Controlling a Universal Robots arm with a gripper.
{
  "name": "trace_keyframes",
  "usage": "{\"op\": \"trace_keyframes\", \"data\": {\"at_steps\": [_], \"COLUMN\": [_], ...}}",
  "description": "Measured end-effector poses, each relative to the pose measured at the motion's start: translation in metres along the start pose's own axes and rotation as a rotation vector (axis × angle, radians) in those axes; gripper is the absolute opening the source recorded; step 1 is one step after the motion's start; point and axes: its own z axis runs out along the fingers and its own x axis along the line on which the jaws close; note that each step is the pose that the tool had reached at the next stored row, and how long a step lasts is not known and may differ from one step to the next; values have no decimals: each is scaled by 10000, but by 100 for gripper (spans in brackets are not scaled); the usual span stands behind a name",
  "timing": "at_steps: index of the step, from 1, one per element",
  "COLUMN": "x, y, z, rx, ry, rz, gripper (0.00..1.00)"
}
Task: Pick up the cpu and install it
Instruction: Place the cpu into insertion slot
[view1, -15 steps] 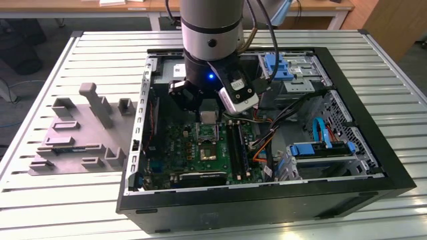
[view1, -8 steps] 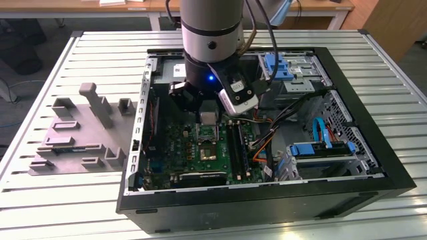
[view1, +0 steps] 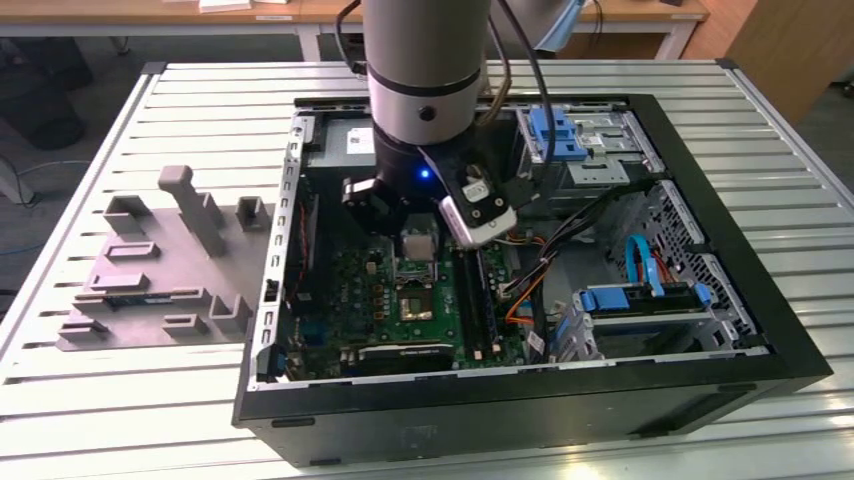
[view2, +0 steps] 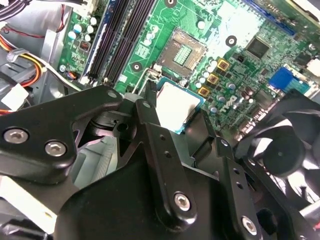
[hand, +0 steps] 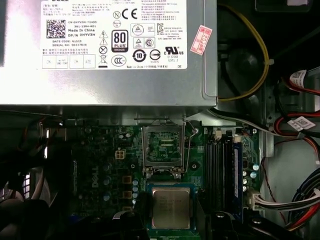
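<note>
Arm (view1: 422, 90) upright over the motherboard (view1: 400, 300), gripper (view2: 178, 114) clasping the cpu (view2: 175, 104).

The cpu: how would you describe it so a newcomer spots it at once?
Inside the open black computer case lies a green motherboard; the gripper hangs over its middle. Gripped in it is the cpu, a small flat square. Its plain silvery top with a teal edge sets it apart from the open socket beside it, a dark metal frame.
</note>
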Motion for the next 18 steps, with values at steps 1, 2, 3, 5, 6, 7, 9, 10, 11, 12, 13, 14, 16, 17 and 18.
{"op": "trace_keyframes", "data": {"at_steps": [1, 2, 3, 5, 6, 7, 9, 10, 11, 12, 13, 14, 16, 17, 18], "x": [-5, -9, -10, -13, -13, -13, -14, -13, -13, -14, -14, -15, -14, -14, -14], "y": [-1, -1, -3, -12, -23, -34, -54, -60, -65, -68, -70, -72, -72, -72, -72], "z": [18, 36, 54, 91, 106, 118, 141, 150, 156, 159, 166, 174, 179, 179, 181], "rx": [1, 0, 1, 0, 3, 5, 13, 32, 80, 142, 197, 221, 224, 222, 216], "ry": [0, 0, 0, 0, 1, 1, -1, -1, -3, -2, -3, -3, -2, -2, -3], "rz": [0, 0, 1, 0, 0, 0, 0, 1, 2, 0, -1, -1, 0, 0, 0], "gripper": [47, 47, 47, 47, 47, 47, 47, 47, 47, 47, 47, 47, 47, 47, 47]}}
